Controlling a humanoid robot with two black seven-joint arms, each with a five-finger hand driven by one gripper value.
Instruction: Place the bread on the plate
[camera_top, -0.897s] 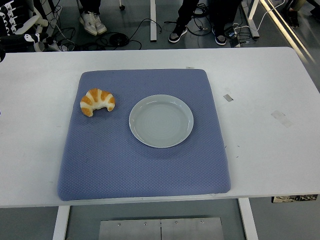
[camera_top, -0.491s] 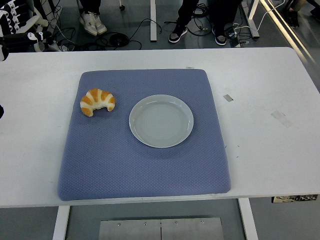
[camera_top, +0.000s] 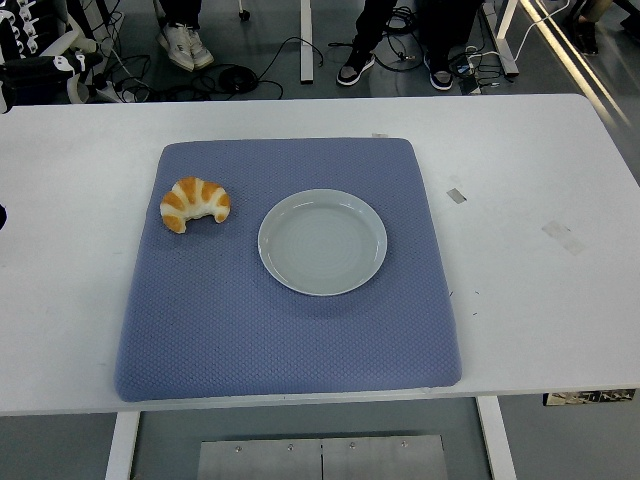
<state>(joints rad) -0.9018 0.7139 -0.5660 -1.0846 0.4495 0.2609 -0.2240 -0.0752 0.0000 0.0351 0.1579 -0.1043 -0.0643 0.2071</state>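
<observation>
White worktop carries a blue mat; grey plate sits mid-mat, empty. Croissant lies just left of it, unmoved since earlier frames, so I log transfer not started. Only a dark sliver at the left edge has shifted; left hand's state unknown, right hand out of view.

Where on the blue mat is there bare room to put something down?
The mat is bare across its whole near half, below the plate, and along the far strip above it. The right margin beside the plate is narrow. Tightest is the gap between the croissant and the plate's left rim.
</observation>
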